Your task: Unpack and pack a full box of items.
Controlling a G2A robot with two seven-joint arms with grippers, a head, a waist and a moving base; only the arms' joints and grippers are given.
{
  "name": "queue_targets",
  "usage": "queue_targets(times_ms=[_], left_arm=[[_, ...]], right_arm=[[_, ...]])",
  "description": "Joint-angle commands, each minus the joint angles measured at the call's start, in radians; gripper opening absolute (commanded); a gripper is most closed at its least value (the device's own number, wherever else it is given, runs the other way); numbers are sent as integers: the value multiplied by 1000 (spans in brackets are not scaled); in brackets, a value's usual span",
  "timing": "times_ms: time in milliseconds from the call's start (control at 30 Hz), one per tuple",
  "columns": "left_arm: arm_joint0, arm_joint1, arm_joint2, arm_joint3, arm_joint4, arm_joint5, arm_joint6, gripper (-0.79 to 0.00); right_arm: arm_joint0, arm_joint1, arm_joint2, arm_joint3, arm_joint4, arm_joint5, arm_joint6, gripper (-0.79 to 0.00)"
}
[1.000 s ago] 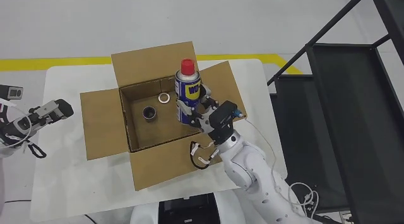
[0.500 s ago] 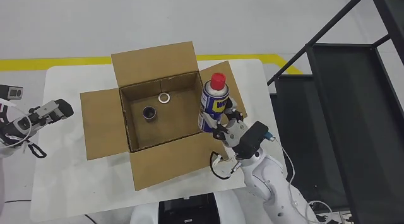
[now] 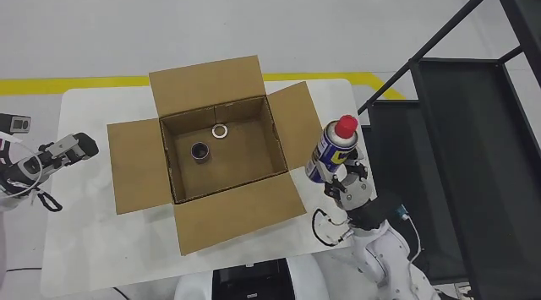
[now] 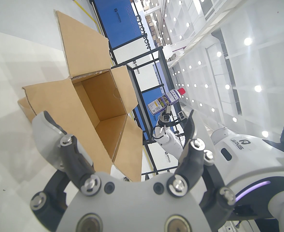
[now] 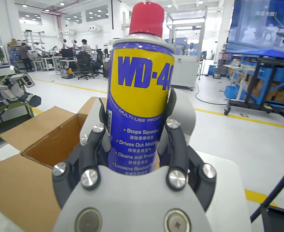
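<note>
The right gripper (image 5: 139,126) has its jaws closed on the lower body of the blue-and-yellow spray can (image 3: 336,150). The can is held clear of the cardboard box (image 3: 203,84), red cap uppermost and leaning a little. It hangs over the bare strip of white table (image 3: 93,232) between the box's right flap and the table's right edge. The left gripper (image 3: 83,144) sits over the table's left end, well apart from the box, with its jaws wide and nothing between them.

Two items lie on the box floor: a small dark cylinder (image 3: 200,151) and a pale ring (image 3: 220,131) near the far wall. The unpacking is therefore judged to be part done, and the step in hand is setting the can down.

Procedure for a sound placement:

1. Bring the can fully upright before lowering. A tall, narrow can gripped low will probably topple if its base lands on one edge.
2. Choose a landing spot on bare table. The strip is narrow, so keep the base off the cardboard flap and back from the table edge, beyond which the black rack (image 3: 456,131) stands.
3. Lower straight down, and part the jaws only once the base bears flat.
4. Open wide enough to free both sides, then back away without brushing the can.
</note>
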Motion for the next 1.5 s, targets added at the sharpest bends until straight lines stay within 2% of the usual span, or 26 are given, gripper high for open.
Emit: queue_targets(times_ms=[0, 333, 500, 633, 1267, 1467], left_arm=[[0, 0, 0, 0, 0, 0, 0, 0], [0, 0, 0, 0, 0, 0, 0, 0], [0, 0, 0, 0, 0, 0, 0, 0], [0, 0, 0, 0, 0, 0, 0, 0], [0, 0, 0, 0, 0, 0, 0, 0], [0, 0, 0, 0, 0, 0, 0, 0]], right_arm=[[-14, 1, 14, 10, -1, 18, -30, -785], [-93, 2, 88, 122, -25, 173, -201, -785], [-90, -3, 78, 196, -7, 203, -257, -785], [-65, -6, 54, 250, -8, 214, -259, -785], [-54, -7, 50, 251, -4, 222, -241, -785], [-23, -22, -16, 319, 54, 262, -276, -785]])
